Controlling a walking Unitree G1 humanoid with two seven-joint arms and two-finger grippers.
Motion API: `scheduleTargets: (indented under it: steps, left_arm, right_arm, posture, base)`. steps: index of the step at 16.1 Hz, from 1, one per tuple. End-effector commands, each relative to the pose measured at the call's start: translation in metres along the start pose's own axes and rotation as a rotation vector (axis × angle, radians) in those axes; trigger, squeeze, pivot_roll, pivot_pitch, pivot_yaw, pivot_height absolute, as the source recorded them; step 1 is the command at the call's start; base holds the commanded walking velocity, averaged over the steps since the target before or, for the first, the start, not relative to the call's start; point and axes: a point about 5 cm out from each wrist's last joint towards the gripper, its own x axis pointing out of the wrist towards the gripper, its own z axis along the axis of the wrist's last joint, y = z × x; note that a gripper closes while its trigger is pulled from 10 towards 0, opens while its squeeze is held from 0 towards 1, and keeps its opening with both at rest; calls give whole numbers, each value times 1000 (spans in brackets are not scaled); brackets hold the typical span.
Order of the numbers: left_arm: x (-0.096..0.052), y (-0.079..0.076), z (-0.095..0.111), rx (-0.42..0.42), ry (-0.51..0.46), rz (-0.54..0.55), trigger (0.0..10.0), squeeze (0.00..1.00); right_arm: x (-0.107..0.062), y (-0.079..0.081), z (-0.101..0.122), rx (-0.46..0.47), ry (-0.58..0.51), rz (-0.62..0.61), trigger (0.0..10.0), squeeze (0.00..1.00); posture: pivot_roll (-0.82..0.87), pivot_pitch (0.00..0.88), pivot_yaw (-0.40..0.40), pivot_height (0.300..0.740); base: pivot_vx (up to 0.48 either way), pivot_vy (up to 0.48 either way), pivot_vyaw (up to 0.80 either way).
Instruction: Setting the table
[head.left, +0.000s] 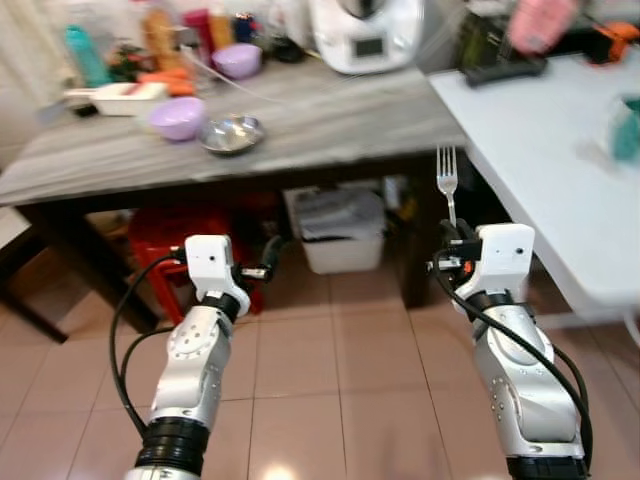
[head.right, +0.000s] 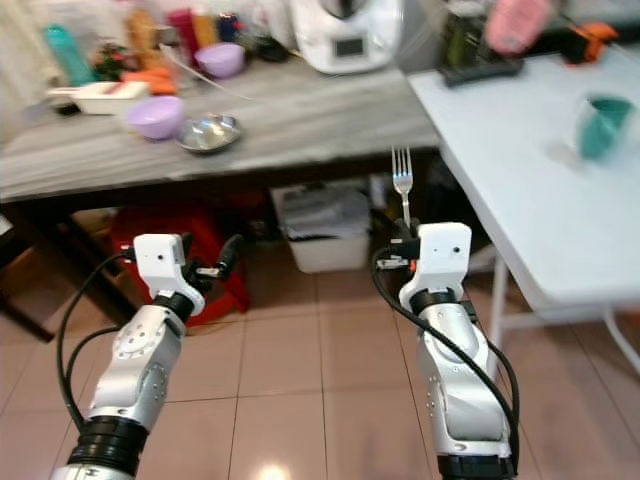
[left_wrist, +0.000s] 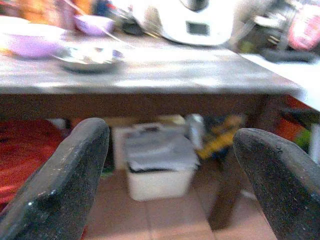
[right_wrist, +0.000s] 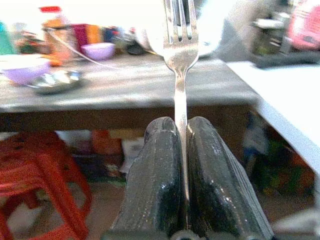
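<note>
I could read no text, label, brand or number anywhere in these views. The white appliance (head.left: 366, 32) on the grey table (head.left: 330, 125) had a small dark display, but blur left it unreadable.

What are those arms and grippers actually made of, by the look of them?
Both arms are silver metal tubes with black ribbed rings near the base. Each wrist carries a white boxy housing. Black cables loop alongside. The left gripper and right gripper each have two long, matte black fingers.
</note>
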Motion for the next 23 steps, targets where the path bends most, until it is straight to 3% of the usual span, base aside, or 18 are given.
scheduleTargets:
  steps: [1,4,12,16,23]
  left_arm:
    - [-4,15,3,18,2,41,10000,0]
    - [-4,14,2,15,5,41,10000,0]
    - [-3,13,1,10,9,35,10000,0]
    - [-3,12,1,8,11,35,10000,0]
    - [-4,13,1,8,11,37,10000,0]
  right_arm:
    - [2,12,8,15,-34,36,10000,0]
    - [2,11,7,16,-31,34,10000,0]
    - [1,10,6,27,-21,10,10000,0]
    - [2,9,6,29,-20,5,10000,0]
    - [3,11,3,34,-9,8,10000,0]
  posture:
    - [-147,45,104,740]
    - [-148,47,103,740]
    - [-148,47,103,740]
    - [-151,50,103,740]
    - [-144,50,100,740]
  base:
    - [450,0,794]
    - [450,0,627]
    - [458,0,0]
    - [458,0,-687]
    - [449,0,-59]
